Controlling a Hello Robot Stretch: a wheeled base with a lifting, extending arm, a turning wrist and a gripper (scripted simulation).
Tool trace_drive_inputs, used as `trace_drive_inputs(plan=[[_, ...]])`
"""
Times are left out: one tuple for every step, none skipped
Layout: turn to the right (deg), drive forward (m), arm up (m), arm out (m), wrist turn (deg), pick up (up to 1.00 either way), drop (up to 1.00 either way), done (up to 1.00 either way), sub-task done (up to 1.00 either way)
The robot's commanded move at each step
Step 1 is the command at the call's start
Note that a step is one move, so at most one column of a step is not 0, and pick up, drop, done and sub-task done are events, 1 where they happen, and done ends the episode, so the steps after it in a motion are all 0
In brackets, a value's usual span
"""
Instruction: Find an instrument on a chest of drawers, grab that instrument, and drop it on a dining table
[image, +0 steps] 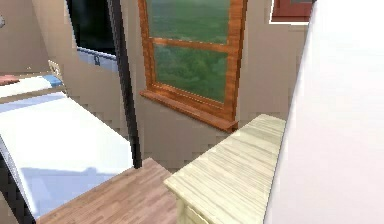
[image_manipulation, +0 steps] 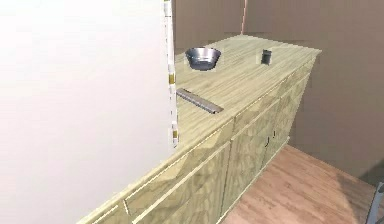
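Observation:
A long cabinet of pale wood (image_manipulation: 235, 150) with drawers and doors runs across the arm side view. On its top (image_manipulation: 245, 80) lies a thin flat grey strip (image_manipulation: 200, 101); I cannot tell what it is. Farther along stand a metal bowl (image_manipulation: 203, 58) and a small dark cup (image_manipulation: 266, 57). The same pale wooden top (image: 230, 165) shows at the forward view's lower right.
A tall white block (image_manipulation: 80, 100) stands on the cabinet's near end and rises at the forward view's right (image: 335, 130). Ahead are a wood-framed window (image: 192, 50), a dark upright post (image: 125, 80) and a white flat surface (image: 55, 140). Wood floor (image_manipulation: 310, 190) lies beside the cabinet.

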Motion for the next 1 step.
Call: trace_drive_inputs(plan=[[0.0, 0.0, 0.38, 0.0, 0.0, 0.0, 0.0, 0.0, 0.0]])
